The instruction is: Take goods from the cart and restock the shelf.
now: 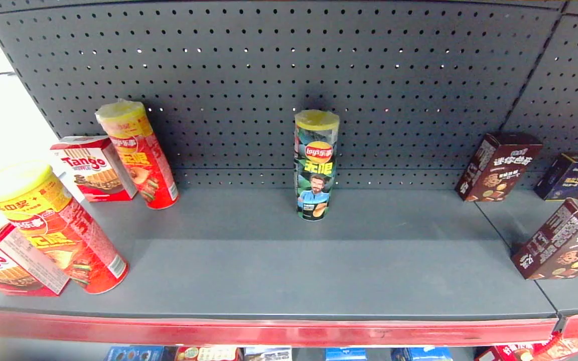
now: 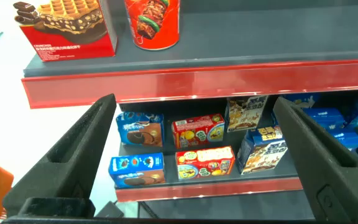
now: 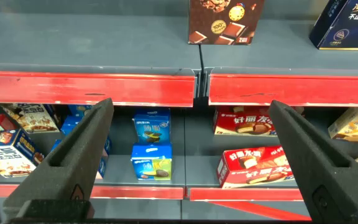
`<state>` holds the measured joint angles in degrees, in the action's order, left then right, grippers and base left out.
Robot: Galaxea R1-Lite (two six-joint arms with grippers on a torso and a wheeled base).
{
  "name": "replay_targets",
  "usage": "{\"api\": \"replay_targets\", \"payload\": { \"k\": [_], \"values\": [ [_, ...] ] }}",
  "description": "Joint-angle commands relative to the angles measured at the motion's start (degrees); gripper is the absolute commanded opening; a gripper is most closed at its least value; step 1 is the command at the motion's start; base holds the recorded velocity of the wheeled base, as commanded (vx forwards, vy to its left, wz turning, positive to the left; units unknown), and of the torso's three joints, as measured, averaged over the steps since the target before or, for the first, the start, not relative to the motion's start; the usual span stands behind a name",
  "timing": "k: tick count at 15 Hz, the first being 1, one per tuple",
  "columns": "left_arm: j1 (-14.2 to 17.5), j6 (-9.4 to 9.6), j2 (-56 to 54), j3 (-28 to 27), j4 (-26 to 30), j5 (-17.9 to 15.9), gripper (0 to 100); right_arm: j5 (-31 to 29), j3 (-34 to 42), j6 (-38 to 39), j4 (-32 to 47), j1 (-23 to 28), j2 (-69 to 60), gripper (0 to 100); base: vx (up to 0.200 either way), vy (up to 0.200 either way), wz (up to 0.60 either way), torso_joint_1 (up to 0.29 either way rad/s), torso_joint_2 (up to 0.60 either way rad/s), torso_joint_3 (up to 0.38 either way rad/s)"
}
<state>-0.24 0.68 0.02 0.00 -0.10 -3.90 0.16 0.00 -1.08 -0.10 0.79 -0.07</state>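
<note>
While left gripper and right gripper hang empty: shelf, part-stocked.
Both sets of fingers spread wide, nothing between, facing the red shelf lip. One dark chip can upright at 12 o'clock by the pegboard; red cans and wafer boxes at 9 o'clock; brown boxes at 3 o'clock.
</note>
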Motion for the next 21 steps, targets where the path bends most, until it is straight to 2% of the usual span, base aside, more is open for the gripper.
{"api": "replay_targets", "payload": {
  "k": [1,7,17,21],
  "values": [
    [0.1,0.02,0.0,0.0,0.0,0.0,100,0.0,0.0,-0.1,0.0,0.0,0.1,100,0.000,0.000,0.00,0.000,0.00,0.000],
    [0.1,0.02,0.0,0.0,0.0,-0.1,100,-0.2,0.0,-0.2,0.0,0.0,0.1,100,0.000,0.000,0.00,0.000,0.00,0.000],
    [0.1,0.02,0.0,0.0,0.0,-0.1,100,-0.3,0.0,-0.1,0.0,0.0,0.1,100,0.000,0.000,0.60,0.006,0.00,0.002],
    [0.1,0.02,0.0,0.0,0.0,-0.1,100,-0.2,0.0,0.0,0.0,0.0,0.1,100,0.000,0.000,0.00,0.000,0.00,0.000]
  ]
}}
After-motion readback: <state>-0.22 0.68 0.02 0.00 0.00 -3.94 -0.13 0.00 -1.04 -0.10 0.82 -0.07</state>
